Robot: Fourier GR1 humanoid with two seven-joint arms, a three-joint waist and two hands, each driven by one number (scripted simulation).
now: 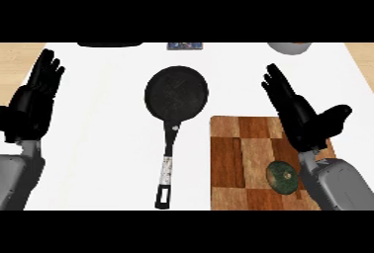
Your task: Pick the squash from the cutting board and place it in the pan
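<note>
A white counter top [102, 123] carries a black pan [176, 94], its handle running toward the view's lower edge. Just right of the handle lies a wooden cutting board [241, 163]. Along the far edge sit a dark flat object [110, 45], a small bluish item [185, 46], and what may be a grey bowl [290, 47].

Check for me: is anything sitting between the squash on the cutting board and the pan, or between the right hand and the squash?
Nothing visible blocks either path. The squash lies about midway across the cutting board, just below the open right hand. Between the board and the pan to its upper left there is only bare counter; the pan's handle runs down left of the board.
</note>
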